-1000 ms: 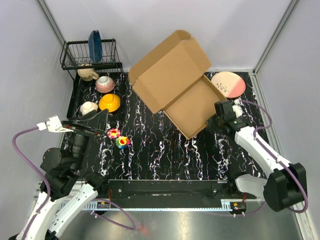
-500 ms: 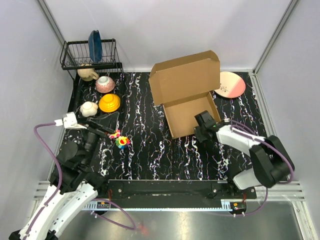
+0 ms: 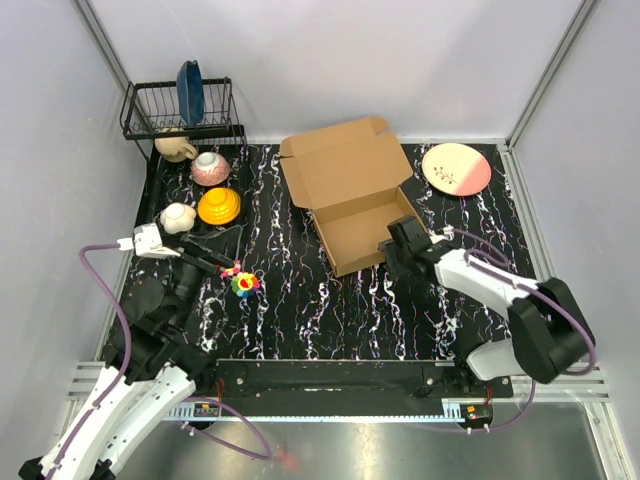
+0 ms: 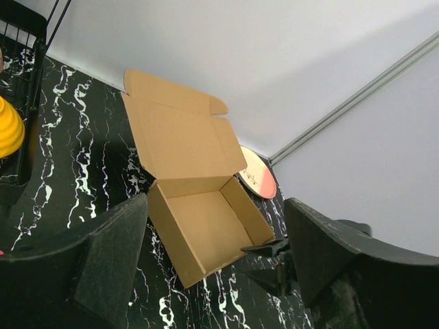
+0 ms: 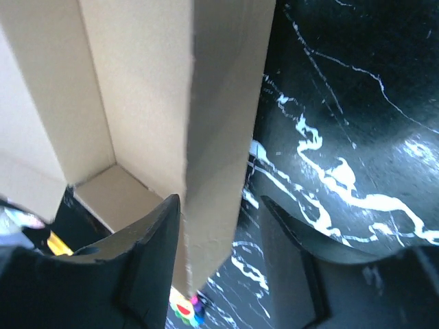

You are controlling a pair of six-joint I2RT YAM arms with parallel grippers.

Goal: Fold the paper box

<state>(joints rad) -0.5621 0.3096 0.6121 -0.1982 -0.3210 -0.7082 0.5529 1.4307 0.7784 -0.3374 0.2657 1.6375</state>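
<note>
paper box (image 3: 345,175), wall between right jaws

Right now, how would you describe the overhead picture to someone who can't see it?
A brown paper box sits on a black marbled table, lid open toward the back wall, with the right gripper open astride its near right corner. The left gripper hovers open near bowls and a dish rack; a pink plate lies far right.

Black marbled table (image 3: 300,295) carries the paper box (image 3: 345,190), pink plate (image 3: 456,168), dish rack (image 3: 158,106).
</note>
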